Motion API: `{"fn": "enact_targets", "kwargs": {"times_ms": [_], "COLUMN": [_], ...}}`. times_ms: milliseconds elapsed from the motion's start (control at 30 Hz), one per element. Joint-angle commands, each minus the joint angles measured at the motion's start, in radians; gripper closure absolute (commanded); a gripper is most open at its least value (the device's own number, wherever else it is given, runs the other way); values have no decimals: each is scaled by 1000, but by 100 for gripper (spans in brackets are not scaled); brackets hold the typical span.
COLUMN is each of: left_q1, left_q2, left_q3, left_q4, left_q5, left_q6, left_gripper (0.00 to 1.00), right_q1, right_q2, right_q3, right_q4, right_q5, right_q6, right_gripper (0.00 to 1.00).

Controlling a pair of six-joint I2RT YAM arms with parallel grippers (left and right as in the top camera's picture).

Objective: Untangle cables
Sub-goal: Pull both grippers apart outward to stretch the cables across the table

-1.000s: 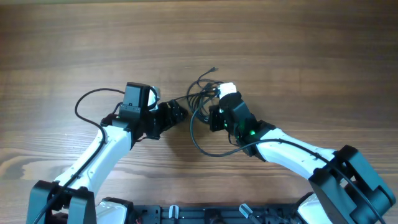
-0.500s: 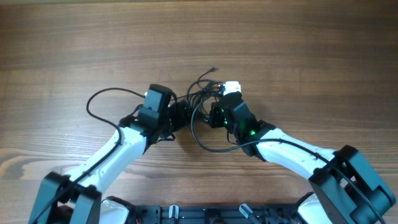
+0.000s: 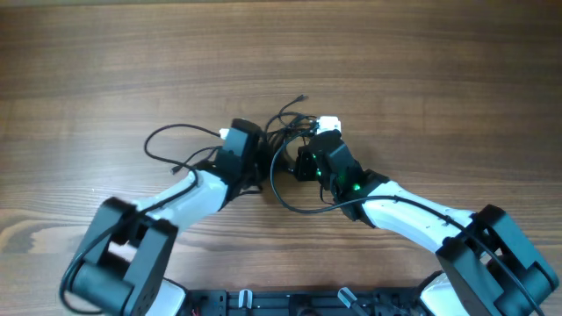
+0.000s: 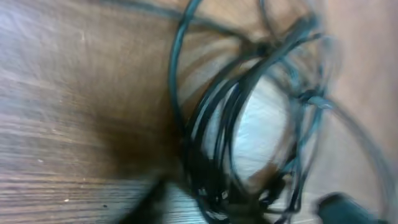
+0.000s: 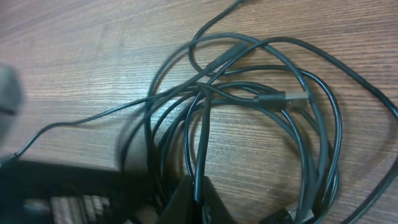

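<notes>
Right gripper (image 5: 198, 198) was closed tight, its dark fingertips meeting at the bottom of the wrist view with one strand of the cables (image 5: 204, 124) running straight down into the pinch. Those thin black cords lay bunched in overlapping loops on the wooden table (image 3: 395, 53), near its middle between the two arms, with a small plug end (image 5: 289, 98) lying across the top of the bundle. The wider loop of the right arm's own cable sagged toward the robot's base. Left gripper (image 3: 257, 156) sat right against the bundle's left edge; its wrist view was blurred, filled by a coil of strands close up, and I could not tell whether its jaws were apart or together.
</notes>
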Motion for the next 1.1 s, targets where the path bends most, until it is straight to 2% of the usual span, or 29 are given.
{"fn": "enact_targets", "kwargs": {"times_ms": [0,100,167,433,633,833,967,1067], "left_q1": [-19,-5,23,219,411,517,606,683], "left_q2": [68,57,19,-293,-505,-555,-552,-552], "left_q3": [-1,-1,-1,-1,-1,-1,-1,-1], "left_q4": [-22,-63,-102,-252,-311,-320,-378,-423], "left_q5": [2,3,3,6,6,6,-10,-8], "left_q6": [3,4,15,232,274,269,182,124], "left_gripper": [96,96,96,96,96,96,96,96], "right_q1": [-18,-73,-138,-405,-574,-648,-684,-687], "right_q2": [-9,-89,-195,-662,-893,-910,-882,-851], "right_q3": [16,19,36,158,198,198,198,198], "right_q4": [-9,-53,-144,-546,-760,-864,-943,-965], "right_q5": [-17,-41,-40,-10,132,141,203,149], "right_q6": [18,14,-10,-224,-269,-110,70,113], "right_gripper": [96,96,96,96,96,96,96,96]}}
